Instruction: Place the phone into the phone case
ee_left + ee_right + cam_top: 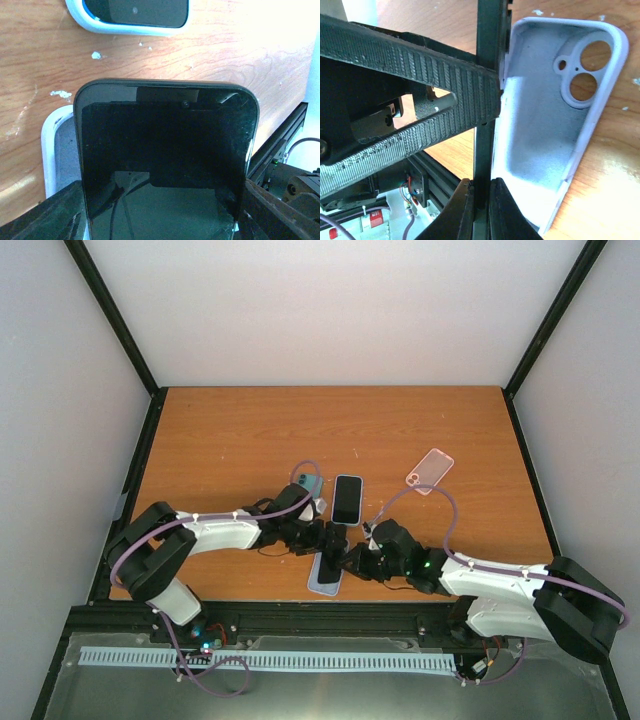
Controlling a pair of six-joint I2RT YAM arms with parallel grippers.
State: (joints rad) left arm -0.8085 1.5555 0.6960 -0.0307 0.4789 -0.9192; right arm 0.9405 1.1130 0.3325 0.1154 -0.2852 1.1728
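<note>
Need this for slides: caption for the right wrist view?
Right gripper pinches the phone, seen edge-on, beside the empty lavender case lying on the table.

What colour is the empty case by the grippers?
Pale lavender case, grey lining inside; clearest in the right wrist view.

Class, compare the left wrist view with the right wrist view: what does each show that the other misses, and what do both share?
Only the left wrist view shows the dark screen of the phone face-on, plus a second cased phone at the top edge. Only the right wrist view shows the inside of the empty lavender case with its camera cut-out, and the right gripper pinching the phone edge-on. Both share the held phone, that case beside it, the left gripper's fingers and the wooden table.
</note>
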